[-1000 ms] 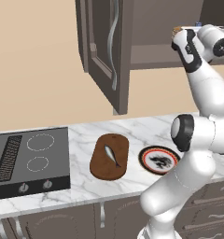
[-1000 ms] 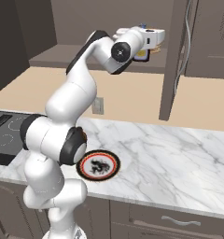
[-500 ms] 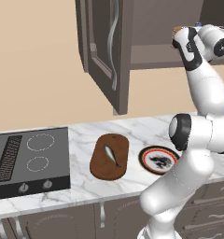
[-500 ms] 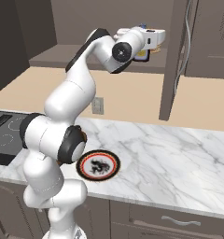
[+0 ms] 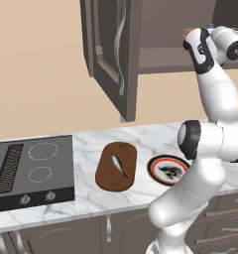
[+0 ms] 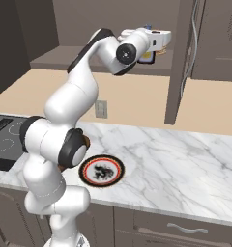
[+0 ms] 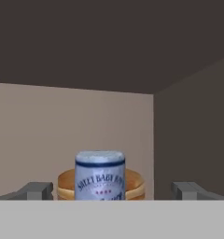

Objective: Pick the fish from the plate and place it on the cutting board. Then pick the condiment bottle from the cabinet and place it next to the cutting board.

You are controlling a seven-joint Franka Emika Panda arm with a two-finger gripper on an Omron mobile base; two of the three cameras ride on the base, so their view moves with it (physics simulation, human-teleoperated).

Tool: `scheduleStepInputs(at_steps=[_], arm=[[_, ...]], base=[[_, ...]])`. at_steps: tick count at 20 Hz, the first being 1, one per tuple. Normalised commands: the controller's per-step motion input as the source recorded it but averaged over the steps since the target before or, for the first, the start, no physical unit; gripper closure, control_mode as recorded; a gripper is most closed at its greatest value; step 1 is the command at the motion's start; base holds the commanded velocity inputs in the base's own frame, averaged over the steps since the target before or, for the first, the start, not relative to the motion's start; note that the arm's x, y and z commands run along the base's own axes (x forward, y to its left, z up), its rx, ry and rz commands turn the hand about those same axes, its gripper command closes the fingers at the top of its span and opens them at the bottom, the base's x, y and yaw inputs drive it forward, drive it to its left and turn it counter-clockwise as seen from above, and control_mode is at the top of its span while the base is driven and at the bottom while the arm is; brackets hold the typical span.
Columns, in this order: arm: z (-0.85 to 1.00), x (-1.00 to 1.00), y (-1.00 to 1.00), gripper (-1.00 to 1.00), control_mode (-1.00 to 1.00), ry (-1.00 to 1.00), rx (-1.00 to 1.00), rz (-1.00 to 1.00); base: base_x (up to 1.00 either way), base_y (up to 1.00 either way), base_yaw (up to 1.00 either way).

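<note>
Fish [image 5: 118,165] lies on the cutting board [image 5: 116,166] near the counter's middle, the plate [image 5: 168,169] just beside it bare — so the bottle step is in hand. The gripper [image 7: 113,191] is spread wide, empty, inside the open cabinet [image 5: 113,52], the condiment bottle [image 7: 100,175] between its fingertips, seemingly before a pancake stack [image 7: 135,184]. Next: ease forward, then close on the bottle.

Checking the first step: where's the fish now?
In the left base view the fish lies on the cutting board, left of the plate.
</note>
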Motion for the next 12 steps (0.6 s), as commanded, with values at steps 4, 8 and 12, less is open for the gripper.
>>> scheduleStepInputs(at_steps=[4, 8, 12], arm=[[0.0, 0.06, 0.0, -1.0, -1.0, 0.01, 0.0, 0.0], [0.0, 0.07, 0.0, -1.0, -1.0, 0.01, 0.0, 0.0], [0.0, 0.11, 0.0, -1.0, -1.0, 0.02, 0.0, 0.0]], base=[[0.0, 0.0, 0.0], [0.0, 0.0, 0.0], [0.0, 0.0, 0.0]])
